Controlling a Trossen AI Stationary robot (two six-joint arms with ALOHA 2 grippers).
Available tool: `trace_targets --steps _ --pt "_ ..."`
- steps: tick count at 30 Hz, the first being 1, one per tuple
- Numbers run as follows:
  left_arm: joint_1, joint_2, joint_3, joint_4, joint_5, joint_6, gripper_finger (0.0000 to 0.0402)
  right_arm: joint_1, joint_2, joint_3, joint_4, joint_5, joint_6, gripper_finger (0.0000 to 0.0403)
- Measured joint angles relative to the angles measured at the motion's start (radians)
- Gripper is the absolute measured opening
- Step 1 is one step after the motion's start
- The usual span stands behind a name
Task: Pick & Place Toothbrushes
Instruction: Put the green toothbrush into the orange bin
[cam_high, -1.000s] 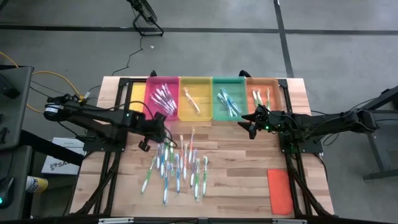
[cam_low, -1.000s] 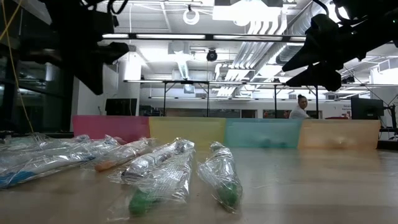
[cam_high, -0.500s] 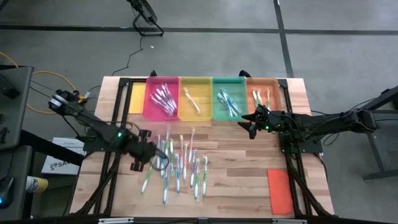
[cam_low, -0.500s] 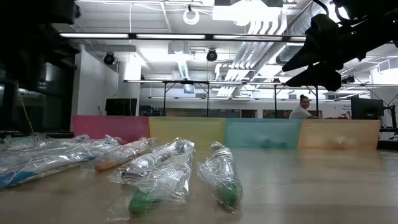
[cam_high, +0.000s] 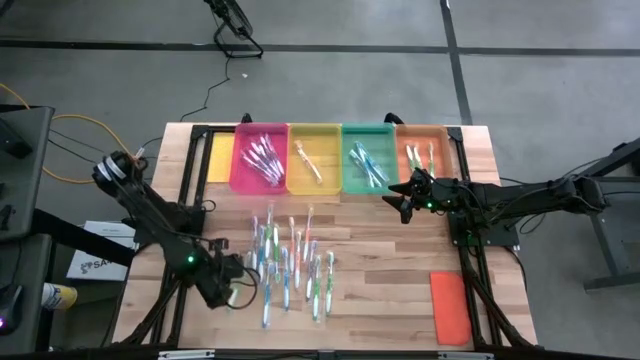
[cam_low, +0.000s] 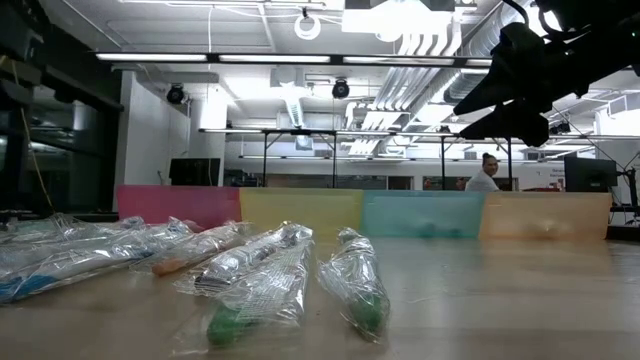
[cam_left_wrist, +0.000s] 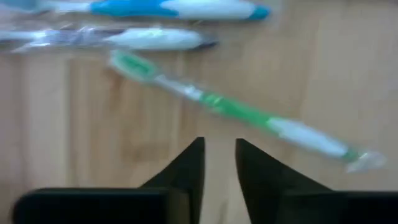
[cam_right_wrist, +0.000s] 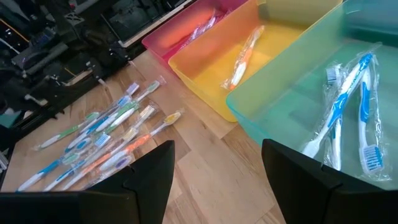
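Sorted by colour, apparently: pink-handled brushes in the pink tray (cam_high: 260, 160), blue ones in the teal tray (cam_high: 367, 160), a few in the yellow tray (cam_high: 314, 160) and orange tray (cam_high: 424, 152) across the upper middle of the high view. Still loose at lower centre: the toothbrushes (cam_high: 285, 262) in a scattered pile. Poised low over that pile's left edge, the left gripper (cam_left_wrist: 219, 163), fingers slightly apart, clasping nothing, just short of a green toothbrush (cam_left_wrist: 236, 112). Parked at right of centre beside the trays, the right gripper (cam_high: 406, 205), partly open and empty.
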Motion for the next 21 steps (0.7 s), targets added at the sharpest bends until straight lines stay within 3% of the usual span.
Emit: trace_targets --steps 8,21 --pt "0.05 0.096 0.0 0.151 0.038 -0.076 0.0175 0.0 0.0 0.0 0.0 0.0 0.0 0.0235" --pt "0.107 0.199 0.002 0.149 0.092 -0.21 0.0184 0.0 0.0 0.0 0.0 -0.001 0.0 0.0235"
